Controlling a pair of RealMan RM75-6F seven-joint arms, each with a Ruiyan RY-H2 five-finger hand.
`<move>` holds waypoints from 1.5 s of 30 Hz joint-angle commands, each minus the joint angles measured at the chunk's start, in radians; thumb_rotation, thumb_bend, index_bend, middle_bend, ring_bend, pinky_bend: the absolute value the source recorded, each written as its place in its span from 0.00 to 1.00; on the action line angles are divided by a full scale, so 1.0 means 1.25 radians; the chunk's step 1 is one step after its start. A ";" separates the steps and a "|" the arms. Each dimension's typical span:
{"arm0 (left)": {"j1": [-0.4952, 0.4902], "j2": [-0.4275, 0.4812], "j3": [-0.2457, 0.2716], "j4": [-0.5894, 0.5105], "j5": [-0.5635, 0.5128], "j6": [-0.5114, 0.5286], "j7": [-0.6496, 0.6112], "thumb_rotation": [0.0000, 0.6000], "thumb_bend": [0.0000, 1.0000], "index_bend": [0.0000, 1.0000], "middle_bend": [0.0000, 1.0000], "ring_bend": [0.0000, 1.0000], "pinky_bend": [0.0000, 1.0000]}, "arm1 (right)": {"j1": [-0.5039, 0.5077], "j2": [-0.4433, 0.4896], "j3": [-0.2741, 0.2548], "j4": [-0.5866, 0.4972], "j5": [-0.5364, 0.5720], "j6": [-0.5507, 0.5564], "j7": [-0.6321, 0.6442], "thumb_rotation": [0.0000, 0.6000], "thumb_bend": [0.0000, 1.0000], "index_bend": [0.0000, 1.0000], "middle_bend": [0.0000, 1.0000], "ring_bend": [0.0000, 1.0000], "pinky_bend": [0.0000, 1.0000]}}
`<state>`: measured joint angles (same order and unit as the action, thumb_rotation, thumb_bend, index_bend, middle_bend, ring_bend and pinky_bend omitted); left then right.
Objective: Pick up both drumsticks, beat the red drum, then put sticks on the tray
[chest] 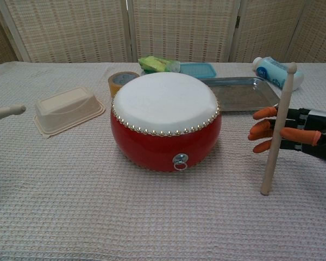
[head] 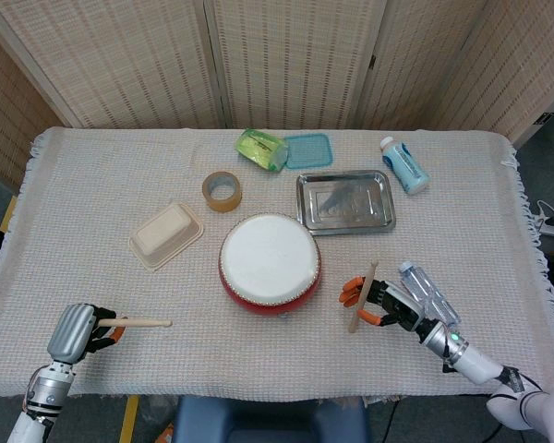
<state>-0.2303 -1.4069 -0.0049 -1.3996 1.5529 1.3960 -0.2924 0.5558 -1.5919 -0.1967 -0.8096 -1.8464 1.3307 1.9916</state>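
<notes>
Red drum (head: 270, 259) at the middle of the cloth-covered table (head: 92, 175), steel tray (head: 344, 201) just behind it to the right (bare inside). Right hand (head: 388, 305) right of the drum, orange-tipped fingers (chest: 263, 130) pinching a near-upright drumstick (chest: 277, 130). Left hand (head: 77, 329) at the near left edge, wrapped around a second drumstick (head: 137, 322) lying level, tip toward the drum.
</notes>
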 commanded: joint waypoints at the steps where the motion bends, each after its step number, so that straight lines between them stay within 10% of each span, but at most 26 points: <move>1: 0.000 0.000 0.001 0.000 0.000 0.000 0.001 1.00 0.44 1.00 1.00 1.00 1.00 | 0.002 -0.039 -0.022 0.064 -0.014 0.039 0.035 1.00 0.33 0.35 0.37 0.26 0.32; 11: -0.001 0.000 0.005 0.000 0.004 -0.007 0.007 1.00 0.43 1.00 1.00 1.00 1.00 | 0.000 -0.064 -0.033 0.069 0.006 0.029 -0.032 1.00 0.02 0.59 0.49 0.40 0.45; 45: -0.001 0.000 0.007 0.012 0.008 -0.009 -0.007 1.00 0.43 1.00 1.00 1.00 1.00 | 0.034 -0.118 -0.060 0.035 0.028 -0.055 -0.200 1.00 0.01 0.99 0.85 0.77 0.80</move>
<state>-0.2316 -1.4062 0.0038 -1.3852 1.5628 1.3847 -0.3006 0.5991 -1.7372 -0.2736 -0.7632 -1.8161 1.2662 1.7502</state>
